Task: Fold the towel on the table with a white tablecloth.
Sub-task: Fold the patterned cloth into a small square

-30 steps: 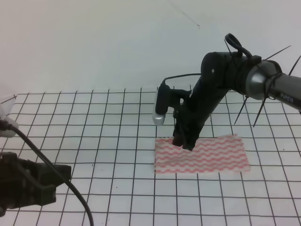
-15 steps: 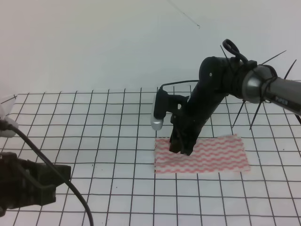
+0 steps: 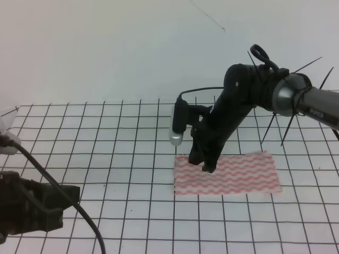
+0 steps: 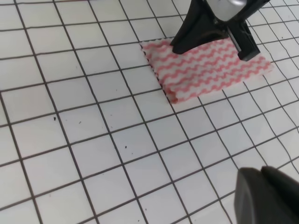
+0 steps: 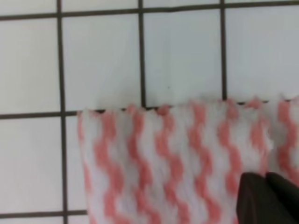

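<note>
I'm looking at the table in its white gridded cloth, filling the lower part of every view. The towel is lying flat on it, right of centre. My right gripper is hanging over the towel's left end, tips at the cloth; I cannot tell whether its jaws are parted. My left gripper is sitting low at the left edge, well apart from the towel, its state also unclear.
</note>
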Controlling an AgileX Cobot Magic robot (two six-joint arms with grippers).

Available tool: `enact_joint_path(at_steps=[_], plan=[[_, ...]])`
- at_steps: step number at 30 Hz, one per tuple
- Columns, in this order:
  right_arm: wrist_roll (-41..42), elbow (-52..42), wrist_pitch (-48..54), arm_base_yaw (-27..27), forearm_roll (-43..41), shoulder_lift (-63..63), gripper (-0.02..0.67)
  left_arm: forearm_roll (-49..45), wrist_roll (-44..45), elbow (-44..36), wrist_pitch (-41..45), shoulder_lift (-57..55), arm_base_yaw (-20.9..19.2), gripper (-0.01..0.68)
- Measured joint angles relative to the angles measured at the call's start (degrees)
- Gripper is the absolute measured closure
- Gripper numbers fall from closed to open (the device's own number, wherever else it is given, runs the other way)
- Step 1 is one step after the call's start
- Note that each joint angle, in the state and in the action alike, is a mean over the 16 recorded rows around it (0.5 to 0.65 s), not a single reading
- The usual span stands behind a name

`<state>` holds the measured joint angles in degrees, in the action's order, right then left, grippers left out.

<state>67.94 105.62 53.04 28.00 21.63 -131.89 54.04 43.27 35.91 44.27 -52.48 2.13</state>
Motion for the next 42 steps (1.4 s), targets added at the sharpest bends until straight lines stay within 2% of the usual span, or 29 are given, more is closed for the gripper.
enact_joint_path(at_steps=[22, 26, 37, 42], plan=[[-0.12, 1.25, -3.23, 0.0, -0.36, -0.05, 0.643, -0.87, -0.18, 0.0, 0.0, 0.0, 0.0, 0.675], [-1.0, 1.28, -2.88, 0.0, -0.77, -0.08, 0.612, -0.87, -0.18, 0.0, 0.0, 0.0, 0.0, 0.675], [-5.43, 1.17, 0.09, -0.58, -2.19, 4.06, 0.463, -0.75, 0.41, 0.0, 0.15, 0.25, 0.0, 0.676], [-7.94, -0.29, 1.93, -1.85, -2.79, 9.76, 0.437, -0.19, 1.12, 0.0, 0.55, 1.8, 0.0, 0.676]])
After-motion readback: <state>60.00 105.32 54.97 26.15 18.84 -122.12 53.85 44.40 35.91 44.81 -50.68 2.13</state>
